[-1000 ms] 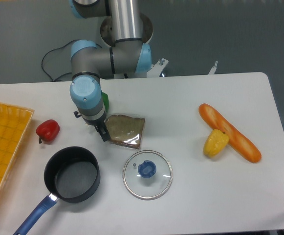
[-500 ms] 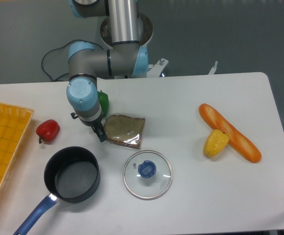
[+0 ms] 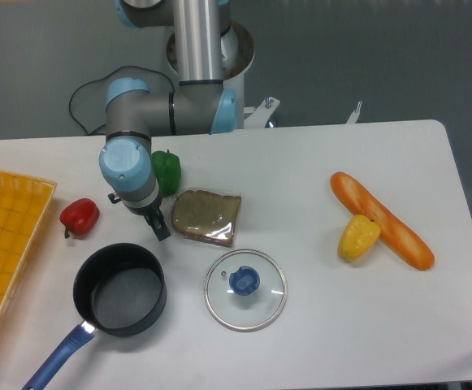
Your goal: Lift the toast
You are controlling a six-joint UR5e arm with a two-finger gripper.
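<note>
The toast (image 3: 206,216) is a flat, squarish slice of speckled brown bread in clear plastic. It lies on the white table (image 3: 300,179), left of centre. My gripper (image 3: 159,227) hangs just left of the toast's left edge, below the blue wrist cap (image 3: 126,163). Only one dark fingertip (image 3: 161,228) shows, close to the toast. I cannot tell whether it touches the toast, or whether the jaws are open or shut. The gripper holds nothing that I can see.
A green pepper (image 3: 167,169) sits behind the toast, partly hidden by the arm. A red pepper (image 3: 80,217) lies left. A black pot (image 3: 120,291) with a blue handle and a glass lid (image 3: 244,288) stand in front. A yellow tray (image 3: 4,244) is far left. An orange baguette (image 3: 382,220) and a yellow pepper (image 3: 358,236) lie right.
The arm's wrist and gripper have moved left, away from the toast's left edge, uncovering more of the green pepper. The toast has not moved.
</note>
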